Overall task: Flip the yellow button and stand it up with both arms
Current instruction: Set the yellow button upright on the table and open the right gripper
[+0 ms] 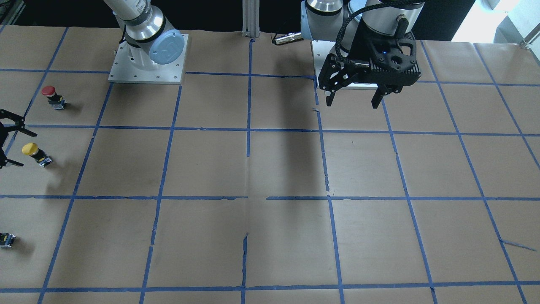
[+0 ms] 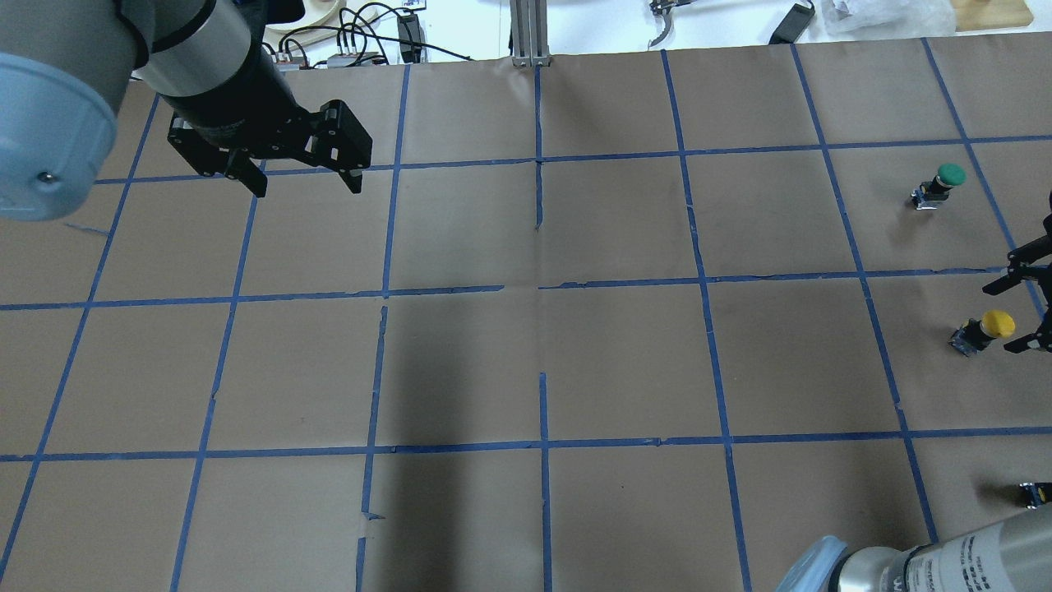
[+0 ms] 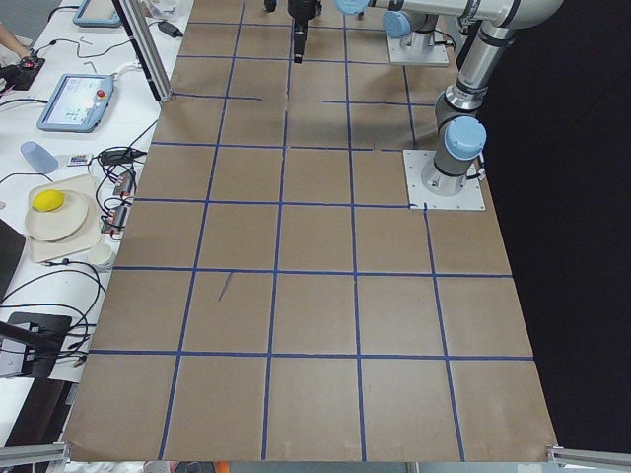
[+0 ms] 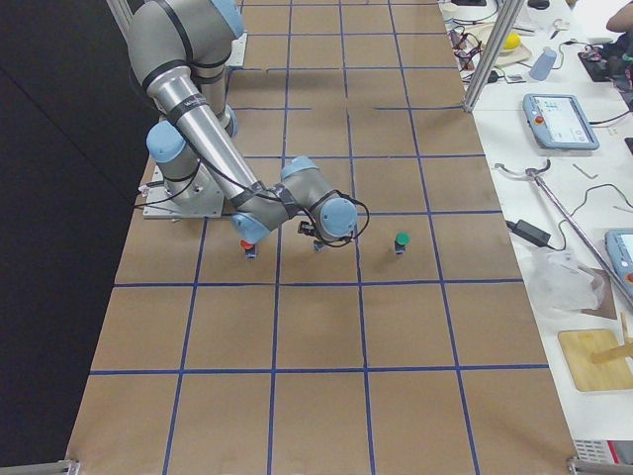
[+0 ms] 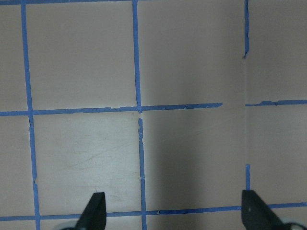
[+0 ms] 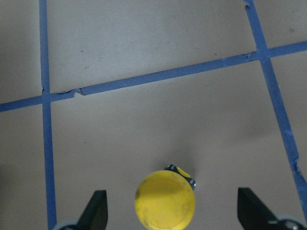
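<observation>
The yellow button (image 1: 31,151) stands on the brown paper at the robot's far right, its round yellow cap up and its dark body below. It also shows in the overhead view (image 2: 990,326). My right gripper (image 1: 28,150) is open and reaches over it, one finger on each side, not touching it. In the right wrist view the cap (image 6: 165,201) sits midway between the two fingertips (image 6: 98,203). My left gripper (image 1: 352,104) is open and empty, held above the table near its own base, far from the button; the overhead view shows it too (image 2: 306,189).
A red-capped button (image 1: 49,95) stands one square nearer the robot. A green-capped button (image 2: 941,182) stands one square farther away. The red-capped button's dark base shows at the right edge of the overhead view. The two arm bases (image 1: 147,63) and a metal post (image 1: 252,17) line the robot's side.
</observation>
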